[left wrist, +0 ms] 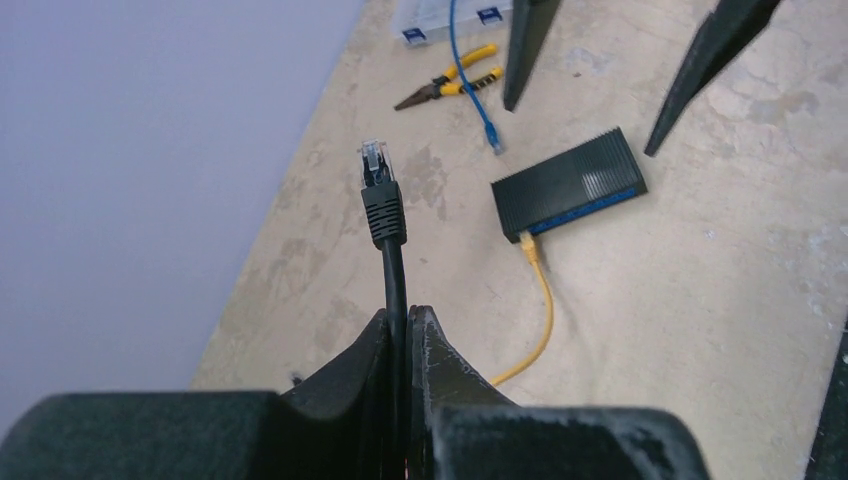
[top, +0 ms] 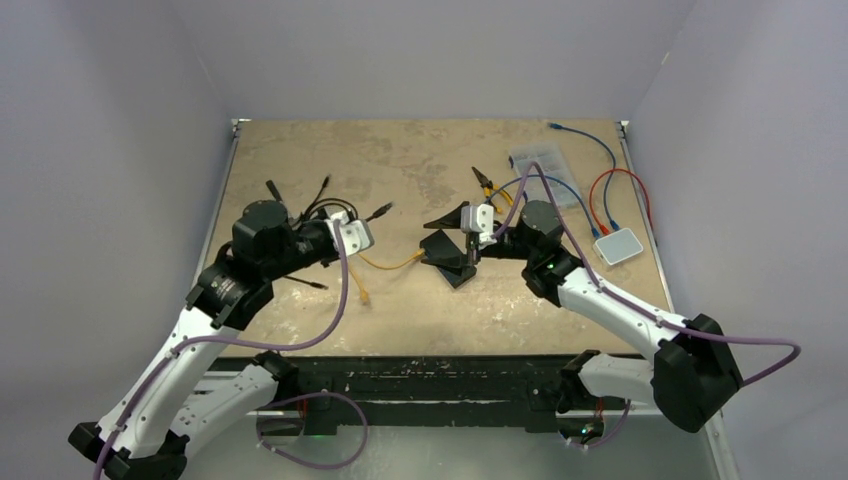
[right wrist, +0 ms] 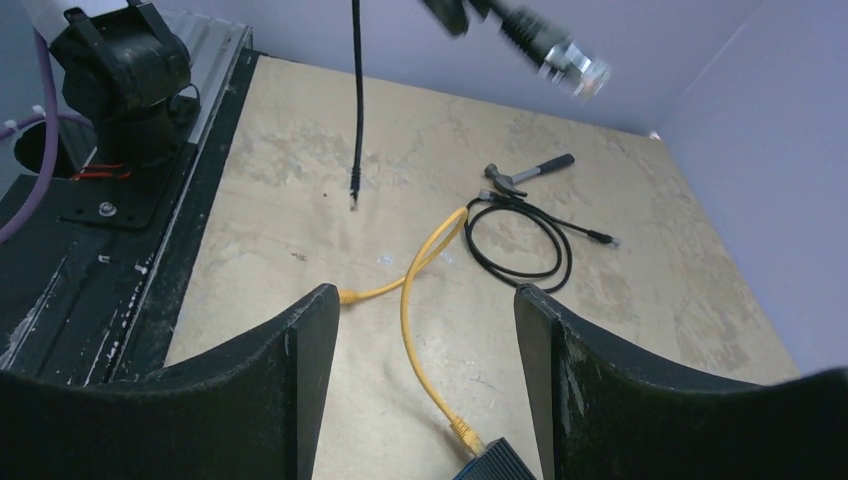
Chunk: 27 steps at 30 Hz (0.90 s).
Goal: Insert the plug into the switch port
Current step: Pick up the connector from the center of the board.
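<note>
The left gripper (left wrist: 400, 322) has its two black fingers pressed together on a thin black network cable (left wrist: 396, 285), with no gap showing beside the cord. The cable rises straight out past the fingertips and ends in a black-booted plug with a clear connector tip (left wrist: 376, 172), held in the air above the table.

Ahead of those fingertips and to their right, down on the worn tan tabletop (left wrist: 700, 280), lies the flat black ribbed network switch (left wrist: 568, 182). Its blue-edged port face is turned toward the left gripper, and the plug is well apart from it. A yellow network cable (left wrist: 545, 320) is already seated at one end of that port face and curves back toward the left fingers.

The right gripper (right wrist: 425, 300) hangs over the switch with its fingers spread wide, holding nothing. A corner of the switch shows low between the fingers, and the yellow cable runs across the table through the gap. Beyond the right fingertips lie a looped black cable (right wrist: 520, 240) and a small hammer with a dark handle (right wrist: 525, 172).
</note>
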Available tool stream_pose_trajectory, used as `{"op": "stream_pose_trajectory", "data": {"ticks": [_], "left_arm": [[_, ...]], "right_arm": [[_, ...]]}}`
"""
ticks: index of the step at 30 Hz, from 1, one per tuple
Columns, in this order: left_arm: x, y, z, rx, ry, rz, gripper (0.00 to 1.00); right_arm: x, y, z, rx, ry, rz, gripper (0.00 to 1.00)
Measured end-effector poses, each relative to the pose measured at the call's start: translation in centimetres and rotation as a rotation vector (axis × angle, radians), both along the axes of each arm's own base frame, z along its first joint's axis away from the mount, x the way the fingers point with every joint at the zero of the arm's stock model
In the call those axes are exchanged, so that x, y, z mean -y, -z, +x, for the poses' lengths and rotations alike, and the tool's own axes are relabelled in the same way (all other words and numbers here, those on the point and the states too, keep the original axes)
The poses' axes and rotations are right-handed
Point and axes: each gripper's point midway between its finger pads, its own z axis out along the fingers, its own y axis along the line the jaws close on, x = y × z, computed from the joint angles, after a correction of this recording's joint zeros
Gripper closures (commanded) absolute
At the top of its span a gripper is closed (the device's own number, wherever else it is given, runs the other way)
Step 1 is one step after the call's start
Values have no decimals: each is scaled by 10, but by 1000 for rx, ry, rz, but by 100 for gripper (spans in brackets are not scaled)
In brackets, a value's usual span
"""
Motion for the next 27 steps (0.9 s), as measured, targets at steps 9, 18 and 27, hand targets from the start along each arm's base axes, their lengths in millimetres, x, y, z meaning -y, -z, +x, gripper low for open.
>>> {"op": "stream_pose_trajectory", "data": {"ticks": [9,18,27], "left_arm": [[4,70,-26,-95,100,56,100],[16,79,-38,-115,182,13,100],[23,81,-41,-131,219,-7,100]], "right_arm": [[-3,6,2,3,-17,-15,32],[-17,15,12,-5,-77,-66,40],[-24,19,5,-12,-178,-110,51]]}}
